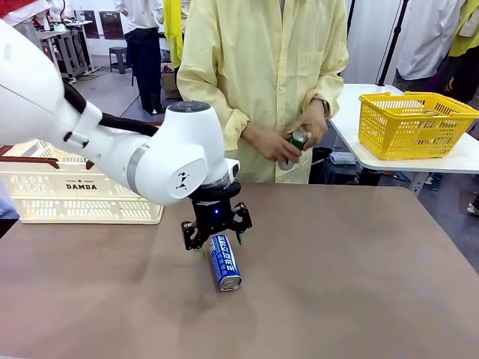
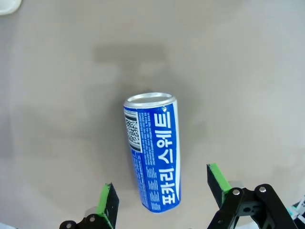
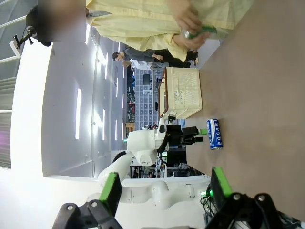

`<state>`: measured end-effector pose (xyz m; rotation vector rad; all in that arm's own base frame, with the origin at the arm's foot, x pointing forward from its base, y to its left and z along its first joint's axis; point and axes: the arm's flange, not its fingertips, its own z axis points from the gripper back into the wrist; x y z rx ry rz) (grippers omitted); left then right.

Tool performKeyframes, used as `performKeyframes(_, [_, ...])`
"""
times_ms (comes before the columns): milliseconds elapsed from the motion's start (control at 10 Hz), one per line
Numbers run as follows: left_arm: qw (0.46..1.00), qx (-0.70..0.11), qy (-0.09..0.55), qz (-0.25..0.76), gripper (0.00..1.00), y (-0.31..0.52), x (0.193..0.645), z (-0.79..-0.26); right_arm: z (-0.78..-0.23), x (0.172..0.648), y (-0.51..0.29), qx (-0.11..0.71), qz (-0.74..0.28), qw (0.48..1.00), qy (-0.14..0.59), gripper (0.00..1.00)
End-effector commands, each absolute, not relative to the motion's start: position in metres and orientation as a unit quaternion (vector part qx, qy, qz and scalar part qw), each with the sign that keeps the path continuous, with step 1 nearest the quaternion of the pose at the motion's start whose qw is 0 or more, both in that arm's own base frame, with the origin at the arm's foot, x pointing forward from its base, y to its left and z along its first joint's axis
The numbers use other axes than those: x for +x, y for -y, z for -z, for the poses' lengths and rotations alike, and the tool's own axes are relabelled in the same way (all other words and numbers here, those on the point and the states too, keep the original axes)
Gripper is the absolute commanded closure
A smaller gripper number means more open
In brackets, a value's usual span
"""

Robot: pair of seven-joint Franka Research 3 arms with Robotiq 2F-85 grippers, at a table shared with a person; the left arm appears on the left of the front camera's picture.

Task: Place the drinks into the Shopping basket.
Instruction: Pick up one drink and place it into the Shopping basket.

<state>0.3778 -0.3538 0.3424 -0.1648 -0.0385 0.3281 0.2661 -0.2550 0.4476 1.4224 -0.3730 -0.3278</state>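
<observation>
Can [image 1: 224, 263] beneath open left gripper [image 1: 221, 247]

The blue can lay on its side on the table [image 1: 359, 299], one silver end toward the robot. The left gripper hung just above the blue can's far end, jaws spread wide to either side of it and gripping nothing. The Shopping basket [image 1: 82, 200] stood well to the left of the blue can. Beyond the blue can, a person's hands [image 1: 288, 146] held a green can [image 1: 299, 139]. The right gripper [image 3: 166, 186] was well apart from the blue can, jaws wide and empty.
</observation>
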Motion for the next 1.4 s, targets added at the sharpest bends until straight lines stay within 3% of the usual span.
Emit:
performKeyframes(0, [0.987,-0.054,-0.001,-0.149,0.0,0.358,0.391,-0.326,-0.451,0.266,0.256,0.651,0.151,0.725,0.166,0.0])
performKeyframes(300, [0.991,-0.041,-0.013,-0.125,0.0,0.368,0.393,-0.306,-0.451,0.266,0.256,0.651,0.151,0.725,0.166,0.0])
performKeyframes(700, [0.987,-0.135,0.013,-0.081,0.0,0.306,0.361,-0.371,-0.451,0.266,0.256,0.651,0.151,0.725,0.166,0.0])
performKeyframes(1000, [0.968,-0.244,0.043,-0.041,0.0,0.171,0.31,-0.453,-0.451,0.266,0.256,0.651,0.151,0.725,0.166,0.0])
performKeyframes(1300, [0.933,-0.36,0.004,-0.018,0.0,0.063,0.298,-0.457,-0.451,0.266,0.256,0.651,0.151,0.725,0.166,0.0])
